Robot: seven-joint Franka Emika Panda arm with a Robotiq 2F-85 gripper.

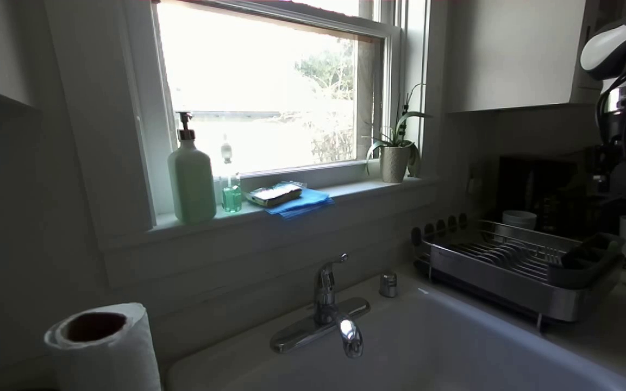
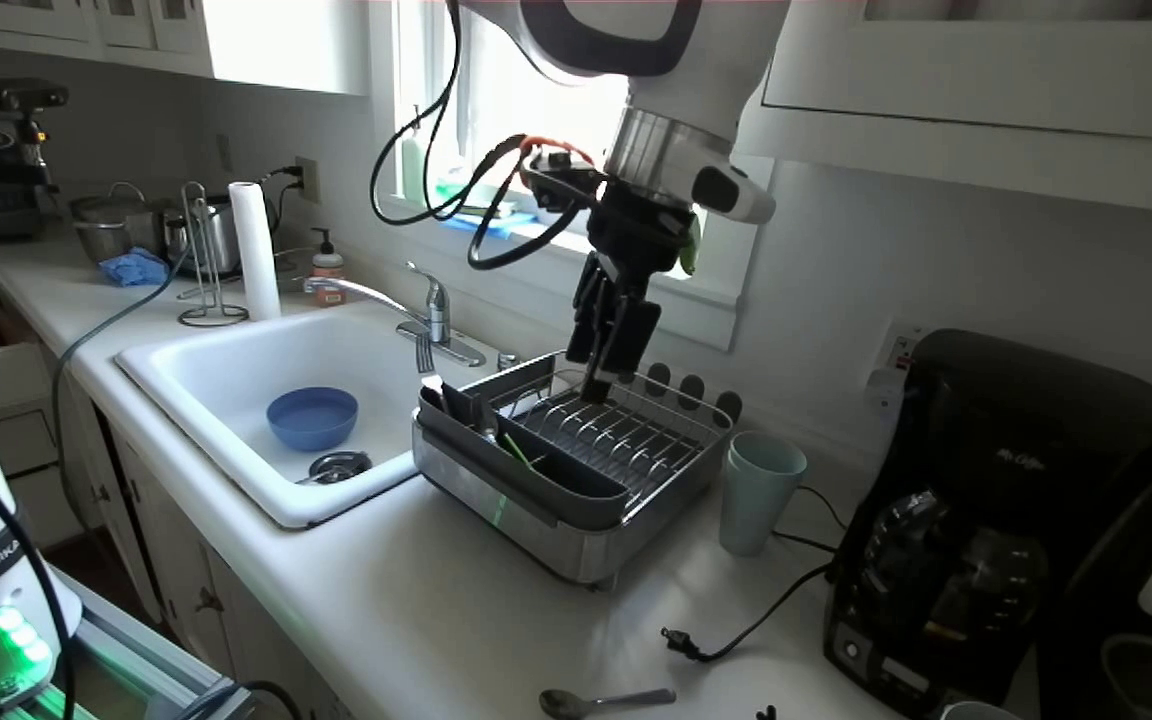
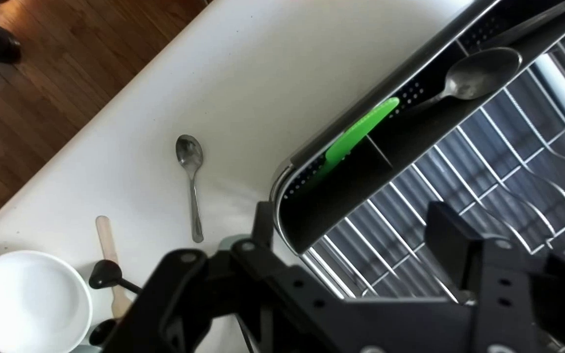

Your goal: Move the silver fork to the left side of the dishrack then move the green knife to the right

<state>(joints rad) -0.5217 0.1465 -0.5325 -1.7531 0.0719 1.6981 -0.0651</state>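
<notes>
the gripper [image 3: 353, 215], nearest the camera in the wrist view, hangs over the dishrack [image 2: 576, 550] with its fingers spread wide, gripping nothing. the green knife [image 3: 361, 131] stands aslant in the dark cutlery caddy [image 3: 331, 211] along one side of the dishrack, seeming to lean on the caddy's outer wall. it looks like plastic: light, fairly stiff, hard to break, perhaps slippery. i'd pinch it by the upper part, across the flat faces rather than edge to edge, so that it doesn't twist. its long axis runs roughly along the caddy, the free end slanting up toward the spoon [image 3: 481, 73] in that same caddy, the lower end sunk toward the dishrack's rounded corner. the silver fork [image 2: 425, 360] stands near upright, tines up, toward the caddy's other end, so its part is probably done and the green knife's move to the right of the dishrack likely comes next.
</notes>
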